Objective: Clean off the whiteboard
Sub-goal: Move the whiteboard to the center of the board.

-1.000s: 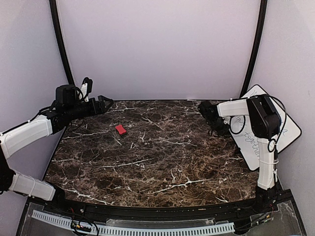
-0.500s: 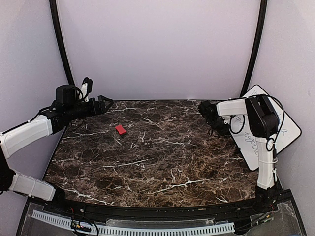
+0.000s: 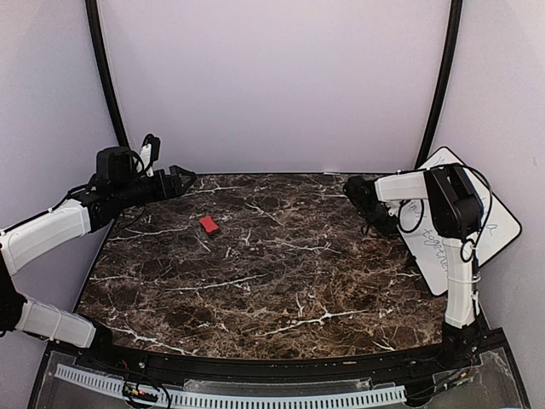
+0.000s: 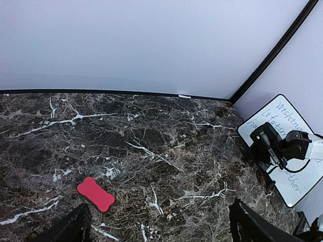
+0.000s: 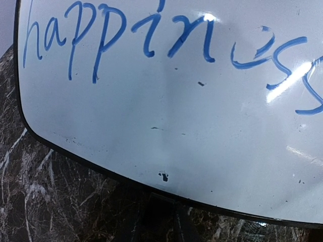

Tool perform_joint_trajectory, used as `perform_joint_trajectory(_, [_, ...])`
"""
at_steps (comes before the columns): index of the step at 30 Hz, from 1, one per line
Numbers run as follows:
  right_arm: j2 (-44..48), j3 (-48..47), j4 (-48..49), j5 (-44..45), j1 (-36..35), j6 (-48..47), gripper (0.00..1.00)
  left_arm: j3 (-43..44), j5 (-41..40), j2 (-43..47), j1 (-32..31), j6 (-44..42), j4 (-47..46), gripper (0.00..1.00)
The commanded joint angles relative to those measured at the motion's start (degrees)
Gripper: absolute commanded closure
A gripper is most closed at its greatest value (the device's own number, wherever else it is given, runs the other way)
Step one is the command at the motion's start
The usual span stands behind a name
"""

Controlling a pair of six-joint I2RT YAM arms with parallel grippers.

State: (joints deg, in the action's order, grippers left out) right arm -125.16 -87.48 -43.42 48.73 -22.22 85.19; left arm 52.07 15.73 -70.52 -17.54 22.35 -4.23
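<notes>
The whiteboard (image 3: 504, 223) stands propped along the right edge of the bench (image 3: 281, 281), toward the far-right corner, tilted back against the side wall with one rounded corner raised. Blue handwriting covers it, and the right wrist view reads the word "happiness" across the board (image 5: 166, 116) just above its thin black edge, with a few dark specks below the letters. My right pincer (image 3: 375, 209) is close in front of the board's near face, low over the marble by the right edge. Only a dark blur of it shows at the bottom of its own camera, but its fingers are nearly together, though I cannot tell whether they are still closing. From across the bench, the left wrist view catches that same pincer (image 4: 267, 143) against the board (image 4: 275, 117). A red eraser (image 3: 209, 224) lies flat on the marble toward the far-left corner, well apart from the board and touched by nothing. My left pincer (image 3: 174, 181) hangs over the far-left corner, and its two fingers (image 4: 75, 224) are spread wide apart, holding nothing, with the eraser (image 4: 96, 194) lying ahead of them.
</notes>
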Motion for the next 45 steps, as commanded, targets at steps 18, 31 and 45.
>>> perform_joint_trajectory(18, [0.18, -0.39, -1.43, 0.15, -5.64, 0.76, 1.00, -0.61, 0.34, 0.47, -0.16, 0.43, -0.97, 0.06])
perform_joint_trajectory(31, [-5.59, -8.03, 0.42, -0.70, -15.23, -2.54, 1.00, -0.42, -1.97, 1.06, -0.17, 0.42, -0.03, 0.06])
perform_joint_trajectory(45, [-14.16, -22.33, 2.63, -0.44, -26.91, -10.63, 1.00, -0.53, -8.64, 2.66, -0.13, 0.68, 1.88, 0.01])
